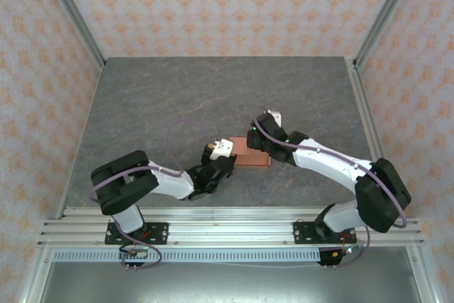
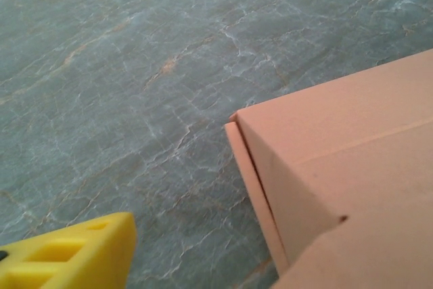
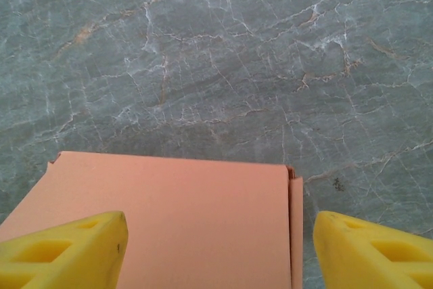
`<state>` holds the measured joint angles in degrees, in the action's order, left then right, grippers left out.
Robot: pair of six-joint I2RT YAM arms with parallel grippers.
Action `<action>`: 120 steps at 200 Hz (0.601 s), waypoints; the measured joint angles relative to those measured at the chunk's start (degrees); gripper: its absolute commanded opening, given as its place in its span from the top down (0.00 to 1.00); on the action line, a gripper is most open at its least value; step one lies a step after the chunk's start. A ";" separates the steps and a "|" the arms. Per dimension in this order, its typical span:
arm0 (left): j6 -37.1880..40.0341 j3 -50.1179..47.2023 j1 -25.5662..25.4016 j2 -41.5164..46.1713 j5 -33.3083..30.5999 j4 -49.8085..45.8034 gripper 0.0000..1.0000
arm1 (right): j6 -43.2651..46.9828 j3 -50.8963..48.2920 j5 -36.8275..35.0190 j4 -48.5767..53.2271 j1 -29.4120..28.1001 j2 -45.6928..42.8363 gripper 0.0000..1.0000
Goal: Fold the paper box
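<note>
Two white-and-black robot arms reach in from a silver rail (image 1: pixel 227 221) at the near edge of a grey, marble-veined table top (image 1: pixel 213 83), and their tips nearly meet in the middle.

On the left, the left arm (image 1: pixel 142 182) lies low and stretches rightward. The left gripper (image 1: pixel 225 157) ends just beside the left end of the salmon-orange thin card box (image 1: pixel 253 157). Its wrist camera looks down past one yellow plastic finger (image 2: pixel 67 255) at the lower left, over bare table and clear of the card. The second finger I cannot make out, but that claw stands open and has nothing. The box (image 2: pixel 352 167) takes up the lower right of that view. One corner points toward the finger, and a thin edge of card peeks out along its left side.

The box itself sits on the table between the two claws, a small shallow rectangle partly open, nearer the rail than the far wall.

To the right, the right gripper (image 1: pixel 257 143) hangs over the far right part of the box. From its wrist camera the right gripper (image 3: pixel 220 235) has its jaws spread wide, gripping nothing. One yellow finger (image 3: pixel 67 252) is above the flat top of the box (image 3: pixel 183 208), the other above the table just past the box's right edge, where a narrow strip of card runs alongside. The right arm (image 1: pixel 340 168) bends back to its base at the rail.
</note>
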<state>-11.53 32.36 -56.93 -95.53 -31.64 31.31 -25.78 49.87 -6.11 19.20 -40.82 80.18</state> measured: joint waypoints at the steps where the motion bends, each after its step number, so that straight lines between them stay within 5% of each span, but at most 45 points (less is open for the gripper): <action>1: 0.09 -0.02 0.00 0.11 0.02 -0.15 0.25 | 0.00 0.00 0.00 -0.07 0.00 0.09 0.27; 40: -0.24 -1.57 -0.09 4.85 1.44 -5.03 0.00 | -0.22 -0.26 0.00 -1.36 0.00 1.53 0.28; 120: -0.48 -7.08 -1.44 20.33 5.75 -11.13 0.00 | -1.31 -2.56 -0.07 -3.58 0.00 1.60 0.28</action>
<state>-12.01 25.28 -58.37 -75.20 -25.89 20.18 -27.09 47.31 -6.17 15.62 -40.82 81.78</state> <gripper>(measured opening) 0.999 0.722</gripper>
